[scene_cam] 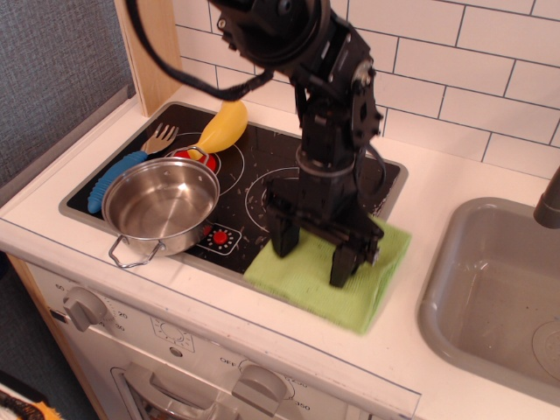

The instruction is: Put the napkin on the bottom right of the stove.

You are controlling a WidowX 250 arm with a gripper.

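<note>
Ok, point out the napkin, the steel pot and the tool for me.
napkin (297, 284): main view, bare green cloth between the fingers.
steel pot (162, 201): main view, inside bottom.
tool (312, 255): main view, midway between its fingertips.

Bright, even light; white glare streaks the glossy stove (254, 179); the napkin (328, 276) is motion-blurred at its front-right corner.
</note>
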